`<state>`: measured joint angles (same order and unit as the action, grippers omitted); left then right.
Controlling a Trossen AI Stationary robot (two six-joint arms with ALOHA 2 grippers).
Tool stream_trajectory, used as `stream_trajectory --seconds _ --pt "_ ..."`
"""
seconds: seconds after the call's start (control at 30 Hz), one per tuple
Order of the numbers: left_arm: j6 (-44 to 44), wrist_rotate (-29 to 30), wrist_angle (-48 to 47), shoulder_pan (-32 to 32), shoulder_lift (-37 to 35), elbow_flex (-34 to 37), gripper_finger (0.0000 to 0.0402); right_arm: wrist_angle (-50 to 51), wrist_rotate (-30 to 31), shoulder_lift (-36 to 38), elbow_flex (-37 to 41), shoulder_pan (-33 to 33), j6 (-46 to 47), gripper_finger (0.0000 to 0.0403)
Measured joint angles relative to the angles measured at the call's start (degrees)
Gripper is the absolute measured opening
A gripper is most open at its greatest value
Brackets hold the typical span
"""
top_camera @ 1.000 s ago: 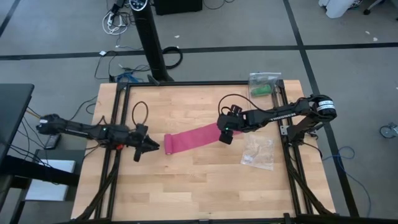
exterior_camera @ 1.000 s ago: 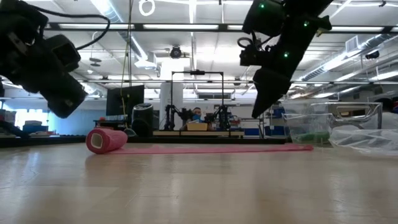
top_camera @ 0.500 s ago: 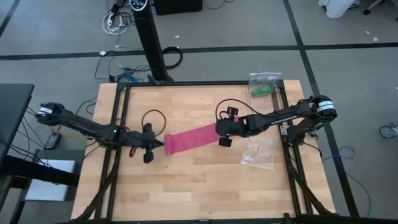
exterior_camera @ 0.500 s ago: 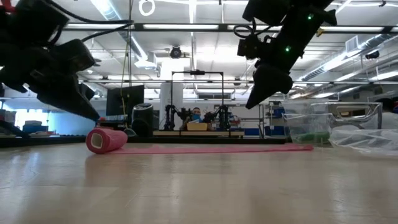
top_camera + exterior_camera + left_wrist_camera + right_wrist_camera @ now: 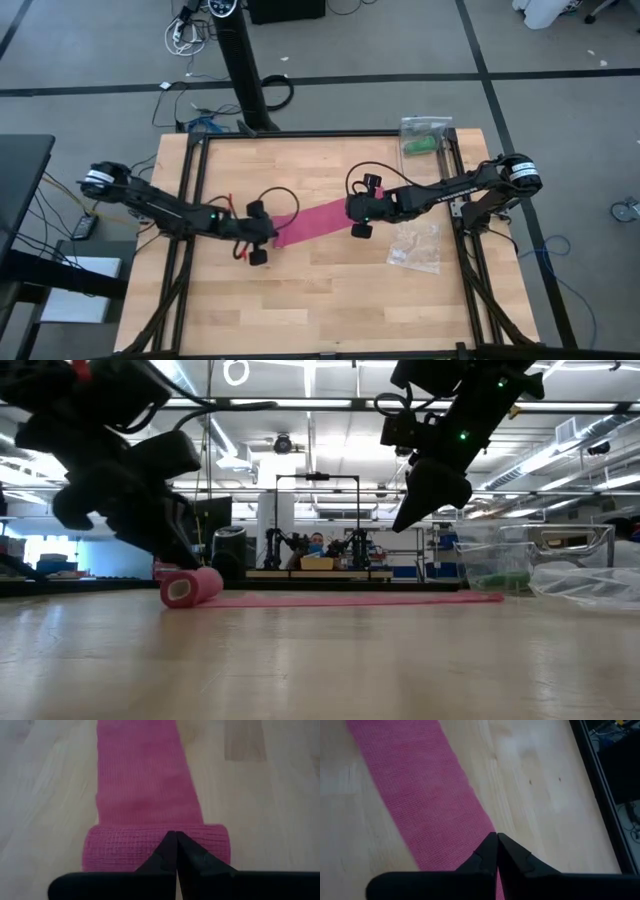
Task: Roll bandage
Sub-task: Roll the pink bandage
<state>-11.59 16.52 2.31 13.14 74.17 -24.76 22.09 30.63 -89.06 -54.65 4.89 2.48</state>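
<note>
We see the bandage [image 5: 318,220] lying across the middle of the wooden table [image 5: 300,300] as a flat magenta strip, with its left end wound into a small roll [image 5: 190,586] that rests on the tabletop. The left gripper [image 5: 268,236] is low at that rolled end – its wrist view shows the two dark fingers [image 5: 175,851] pressed together into a point, tips right at the roll [image 5: 155,847], nothing clamped between them. The right gripper [image 5: 356,222] is at the strip's other end, and its jaws are closed too, the fingertips [image 5: 496,851] meeting over the edge of the flat fabric [image 5: 420,795]; in the low view it hangs above the strip rather than pinching it. A clear crinkly plastic bag [image 5: 415,243] lies just beside the right arm, near the table's right rail, and a green roll [image 5: 420,146] in a clear wrapper sits at the far right corner – well apart from the bandage
</note>
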Motion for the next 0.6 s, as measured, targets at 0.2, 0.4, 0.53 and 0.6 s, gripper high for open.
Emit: stream_trajectory --seconds 0.2,0.4,0.53,0.6 --pt "2.4 0.4 3.6 -2.0 5.7 -2.9 0.0004 0.0 0.0 0.0 0.0 0.0 -0.4 0.0009" --pt "4.2 2.2 4.9 -2.8 3.3 -5.4 0.0003 0.0 0.0 0.0 0.0 0.0 -0.7 0.0009" --pt "3.4 1.3 -5.7 -2.4 -0.8 -8.6 0.0003 0.0 0.0 0.0 0.0 0.2 -0.7 0.0009" --pt "2.2 -1.4 -11.2 -1.4 -2.4 -9.6 0.0003 0.0 0.0 0.0 0.0 0.5 -1.1 0.0009"
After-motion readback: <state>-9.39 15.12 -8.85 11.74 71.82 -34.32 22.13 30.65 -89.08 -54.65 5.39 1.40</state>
